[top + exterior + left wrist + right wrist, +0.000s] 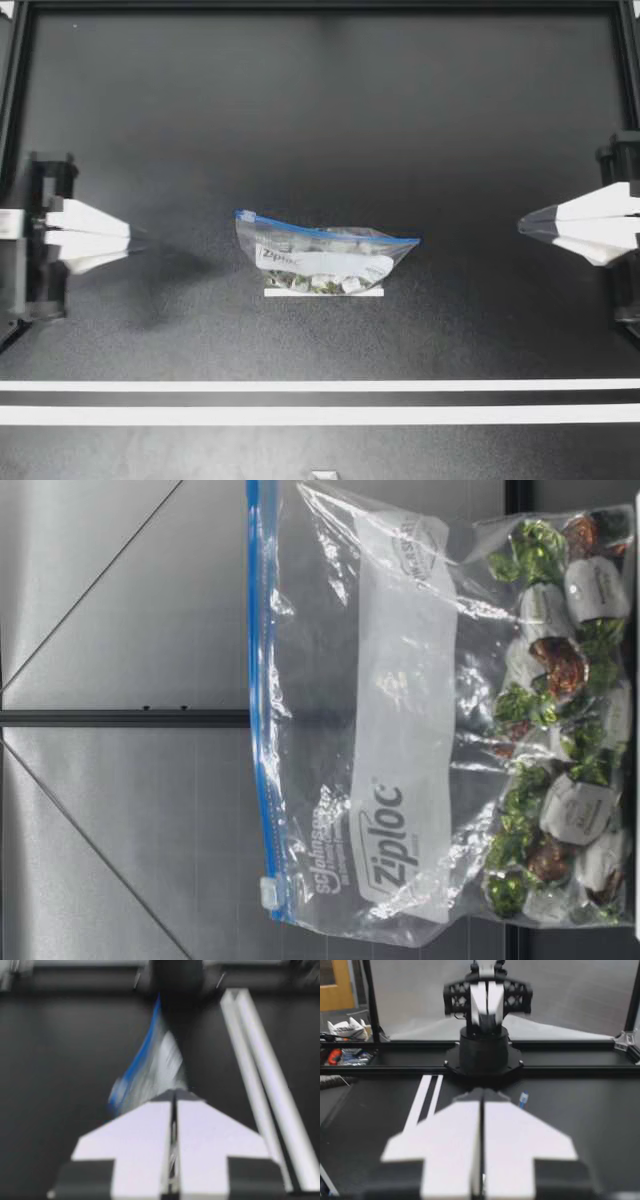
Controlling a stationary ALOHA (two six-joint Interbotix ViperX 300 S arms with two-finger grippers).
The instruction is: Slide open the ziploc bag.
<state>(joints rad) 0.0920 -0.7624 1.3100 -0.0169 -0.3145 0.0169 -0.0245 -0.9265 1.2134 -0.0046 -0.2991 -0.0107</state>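
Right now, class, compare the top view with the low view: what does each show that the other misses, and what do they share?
Only the top view shows my left gripper and right gripper, both shut and apart from the clear plastic zip bag, plus two white tape stripes on the black table. Only the low view shows grey panels behind the bag and brown wrappers among the wrapped sweets. Both show the bag's blue zip strip and the sweets at its bottom.
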